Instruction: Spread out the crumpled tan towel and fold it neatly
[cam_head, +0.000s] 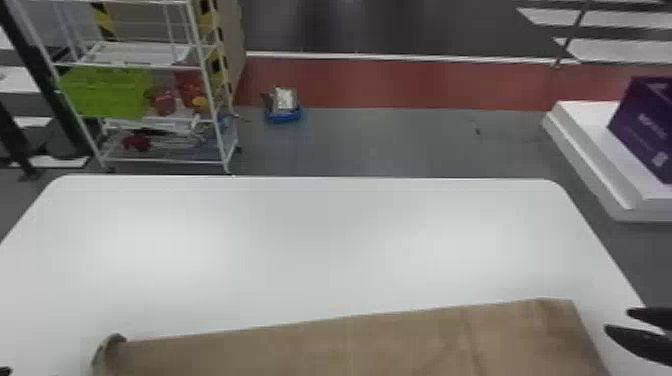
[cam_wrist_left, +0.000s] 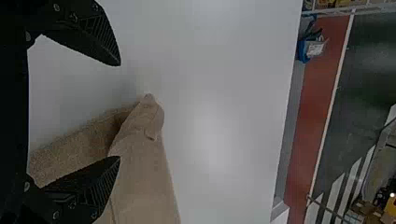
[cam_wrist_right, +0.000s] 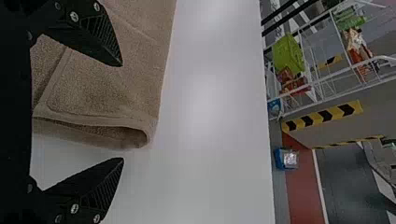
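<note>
Grey floor with a red strip runs behind the white surface, and a wire rack with a green bin stands beyond its far left corner. Along the near side of the surface lies the tan towel, stretched out sideways, its far edge fairly straight but slanting a little and its near part cut off by the head view. It is no longer a heap, so the spreading looks mostly done, and the layers at its right end suggest that at least one fold has been made. That end is bent round into a loose, open loop, while the left end has a raised, rumpled corner with another layer beside it. What seems left is to flatten those ends, line up the edges and fold the long strip down into a smaller, neat shape; whether the layers match underneath, I cannot tell. The left gripper has its fingers wide apart near the rumpled corner, holding nothing. The right gripper is likewise spread wide and empty by the looped end. The loose corners could slip or bunch if pinched unevenly.
</note>
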